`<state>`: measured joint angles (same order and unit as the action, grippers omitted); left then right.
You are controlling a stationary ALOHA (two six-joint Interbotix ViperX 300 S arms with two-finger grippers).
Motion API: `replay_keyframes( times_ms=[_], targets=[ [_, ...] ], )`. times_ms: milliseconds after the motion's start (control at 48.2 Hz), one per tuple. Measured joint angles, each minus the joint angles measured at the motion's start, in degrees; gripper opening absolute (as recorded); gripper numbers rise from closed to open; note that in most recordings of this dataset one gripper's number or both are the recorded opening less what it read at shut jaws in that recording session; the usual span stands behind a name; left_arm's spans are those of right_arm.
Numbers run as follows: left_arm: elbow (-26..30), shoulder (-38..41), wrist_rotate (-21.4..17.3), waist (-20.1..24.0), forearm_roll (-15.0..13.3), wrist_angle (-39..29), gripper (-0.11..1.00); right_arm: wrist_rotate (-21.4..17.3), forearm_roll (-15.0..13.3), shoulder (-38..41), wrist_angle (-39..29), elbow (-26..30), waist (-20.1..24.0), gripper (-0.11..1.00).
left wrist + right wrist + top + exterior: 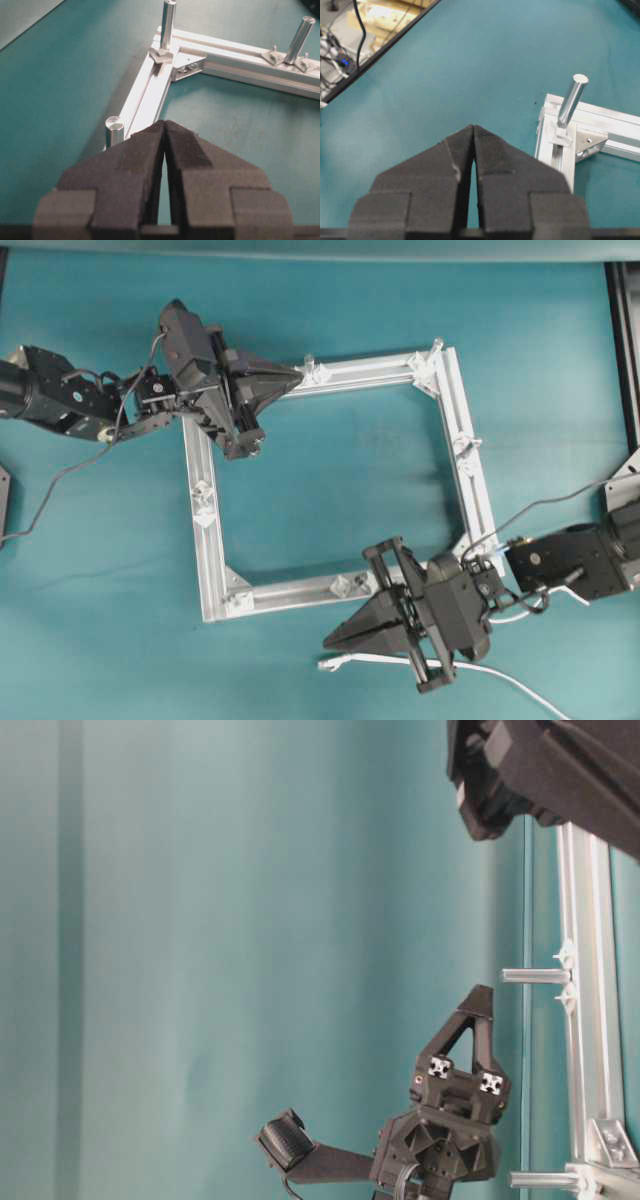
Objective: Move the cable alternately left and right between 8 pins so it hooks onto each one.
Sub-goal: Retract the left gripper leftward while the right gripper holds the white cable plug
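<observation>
While both the left gripper and right gripper are pinched together empty, the cable runs from nine toward four o'clock.

The left arm reaches in from the left edge of the overhead view, its wrist turned so the left gripper points right, fingertips pressed together with nothing between them. The right arm comes in from the right edge; the right gripper points left at the near side, its fingers likewise closed and empty.
</observation>
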<state>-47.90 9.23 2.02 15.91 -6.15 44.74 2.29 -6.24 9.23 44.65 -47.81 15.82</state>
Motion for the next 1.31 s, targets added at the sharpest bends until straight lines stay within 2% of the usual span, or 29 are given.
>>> replay_keyframes(
  times_ms=[62,124,373,498,664,851,1017,1120,1183,1307],
  targets=[
    [0.0,-1.1,-0.1,0.0,0.9,-1.3,0.05,-0.4,0.0,0.0,-0.2,0.0,0.0,0.05],
    [0.1,-3.7,-1.1,-0.1,1.9,-3.9,0.04,-0.8,-0.1,0.0,-2.1,0.1,0.1,0.01],
    [-0.7,-13.8,-4.8,-0.7,2.3,-15.0,0.04,-3.2,-0.2,-5.7,-16.8,3.2,1.2,0.00],
    [-2.8,-19.5,-5.3,-1.8,2.3,-18.2,0.04,-4.9,-0.2,-9.1,-23.5,4.0,2.2,0.00],
    [-7.2,-27.5,-5.2,-3.9,2.3,-22.9,0.06,-8.8,-0.3,-9.7,-32.3,5.2,4.7,0.00],
    [-11.5,-36.5,-5.2,-6.0,2.3,-31.4,0.18,-12.7,-0.3,-8.7,-39.0,7.7,5.7,0.00],
    [-14.7,-43.2,-5.2,-6.6,2.3,-37.8,0.35,-13.4,-0.4,-5.2,-45.1,11.1,5.8,0.01],
    [-16.6,-47.1,-5.2,-6.7,2.4,-39.9,0.53,-13.5,-0.3,-2.7,-48.0,13.4,5.8,0.07],
    [-17.8,-49.5,-5.3,-6.6,2.4,-40.6,0.61,-13.9,-0.3,-1.4,-49.0,14.5,5.9,0.17],
    [-20.2,-54.6,-5.2,-6.7,2.4,-41.1,0.64,-15.6,-0.4,0.7,-49.8,16.2,5.9,0.42]
  ],
)
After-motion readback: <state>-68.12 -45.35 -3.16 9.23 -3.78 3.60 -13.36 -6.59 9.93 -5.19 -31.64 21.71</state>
